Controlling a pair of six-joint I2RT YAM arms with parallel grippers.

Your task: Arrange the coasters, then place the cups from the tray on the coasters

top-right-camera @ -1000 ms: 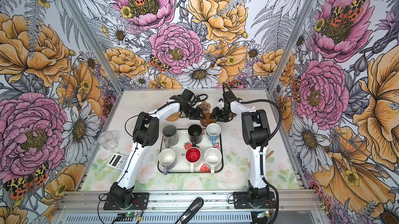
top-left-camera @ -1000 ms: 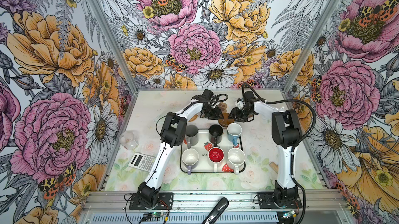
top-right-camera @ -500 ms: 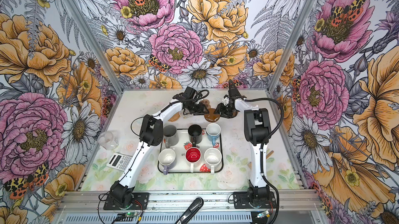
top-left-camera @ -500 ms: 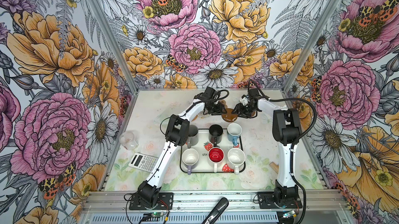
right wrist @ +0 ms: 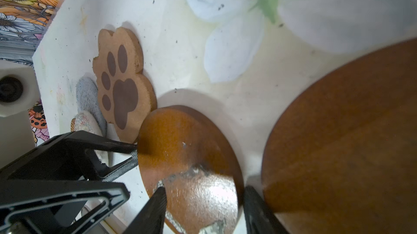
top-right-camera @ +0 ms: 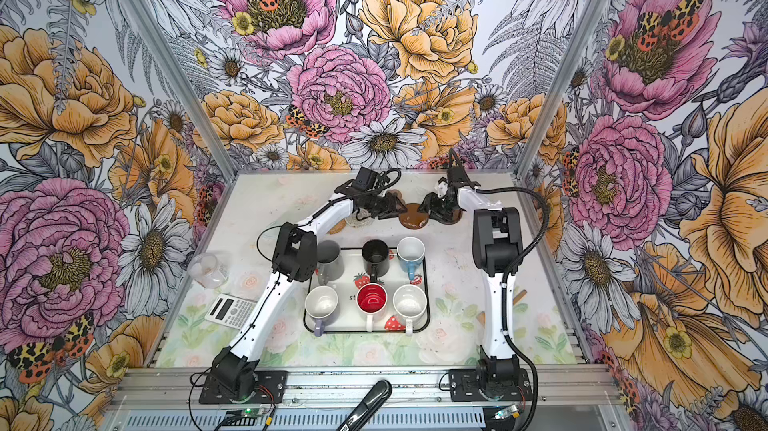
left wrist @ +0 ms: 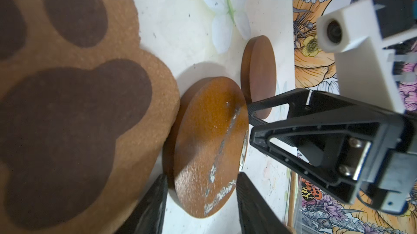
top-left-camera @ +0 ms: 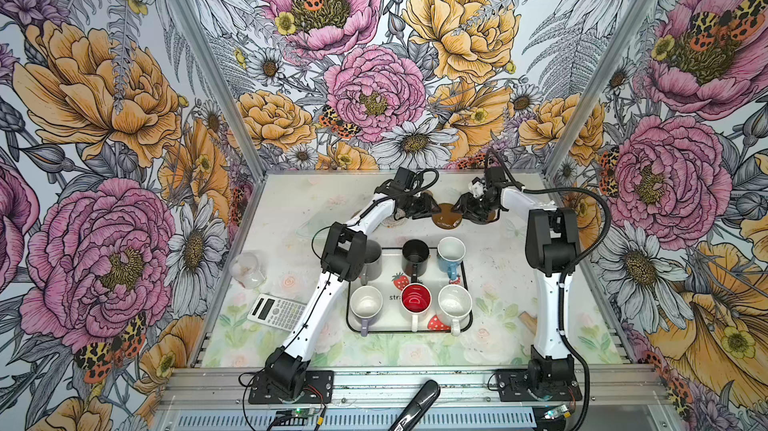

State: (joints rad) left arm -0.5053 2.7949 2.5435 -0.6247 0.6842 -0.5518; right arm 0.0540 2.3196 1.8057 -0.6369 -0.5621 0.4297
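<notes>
A scuffed brown disc coaster (left wrist: 207, 142) lies flat on the table at the back, seen in both top views (top-left-camera: 446, 217). My left gripper (left wrist: 200, 176) is open on one side of it and my right gripper (right wrist: 203, 190) on the opposite side. The paw-shaped coaster (right wrist: 121, 86) lies just left of it, partly over a grey-blue woven coaster (right wrist: 86, 95). A second brown disc (right wrist: 349, 142) lies under my right gripper (top-left-camera: 457, 208). The cups stand on the strawberry tray (top-left-camera: 467, 325): grey (top-left-camera: 372, 260), black (top-left-camera: 415, 252), light blue (top-left-camera: 451, 250), lavender (top-left-camera: 365, 302), red-inside (top-left-camera: 415, 298), speckled (top-left-camera: 454, 300).
A clear glass beaker (top-left-camera: 248, 270) and a calculator (top-left-camera: 276, 308) sit at the table's left edge. A small wooden piece (top-left-camera: 528, 318) lies by the right arm. A black handle (top-left-camera: 417, 404) rests on the front rail. Flowered walls close three sides.
Both grippers have moved toward the back wall, sliding the brown disc between them. The cups and the tray have not moved.
</notes>
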